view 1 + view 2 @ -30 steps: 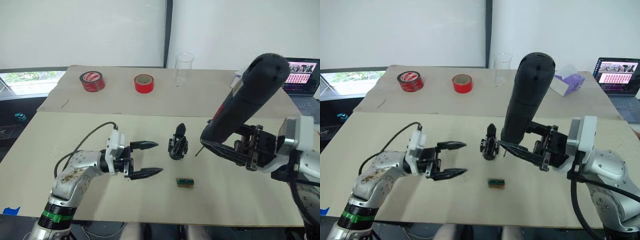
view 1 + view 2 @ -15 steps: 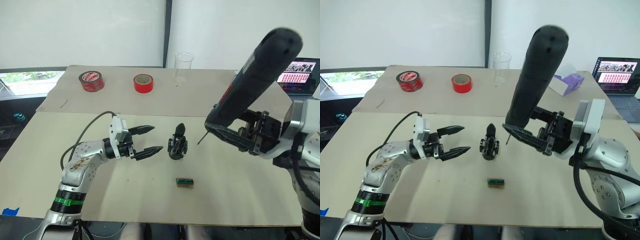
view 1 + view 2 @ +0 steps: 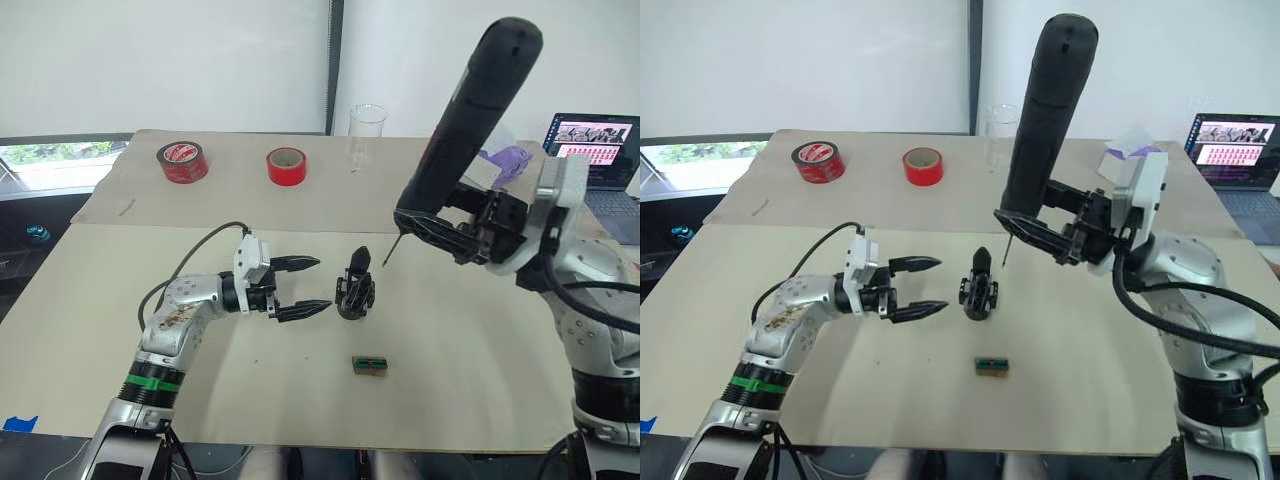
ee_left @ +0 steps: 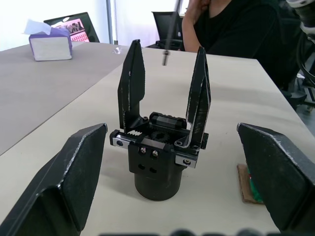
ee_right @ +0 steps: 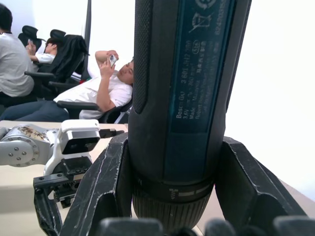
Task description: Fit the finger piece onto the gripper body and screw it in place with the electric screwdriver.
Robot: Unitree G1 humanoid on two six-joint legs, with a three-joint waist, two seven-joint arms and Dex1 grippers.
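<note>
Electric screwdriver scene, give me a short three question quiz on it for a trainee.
1. True or false: the right gripper holds the thick black cylindrical electric screwdriver with its bit pointing down.
2. Multiple choice: the open left gripper is (A) clamped on the chunky black gripper body, (B) beside it, apart, (C) over the red tape roll.
3. Fill in: the small green-brown rectangular block lies on the beige table, nearer the robot than the ____.

Key: 1 true; 2 B; 3 gripper body.
</note>
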